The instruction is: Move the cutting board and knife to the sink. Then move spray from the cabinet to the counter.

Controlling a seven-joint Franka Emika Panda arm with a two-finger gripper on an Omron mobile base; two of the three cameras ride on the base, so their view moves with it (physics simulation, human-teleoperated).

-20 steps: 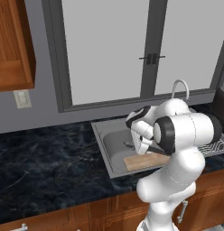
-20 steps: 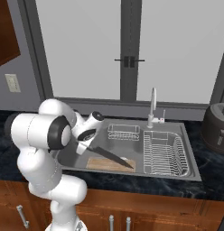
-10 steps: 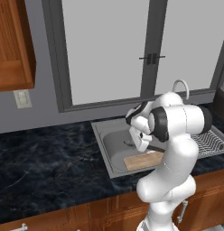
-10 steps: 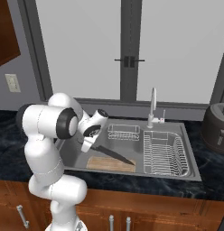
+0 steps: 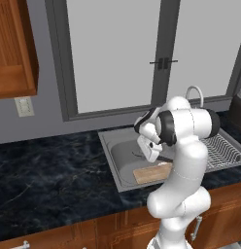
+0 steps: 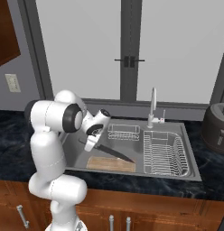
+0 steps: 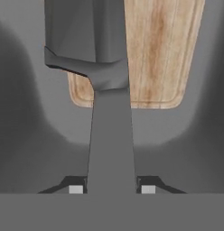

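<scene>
Between the claw [image 7: 112,187] tips, knife [image 7: 109,135] handle

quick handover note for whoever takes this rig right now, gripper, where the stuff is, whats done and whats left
Gripper: shut on the knife, by its handle, blade over the cutting board.
Cutting board: lying flat in the sink.
Done: board moved to the sink.
Left: release the knife into the sink, then take the spray from the cabinet to the counter.
</scene>
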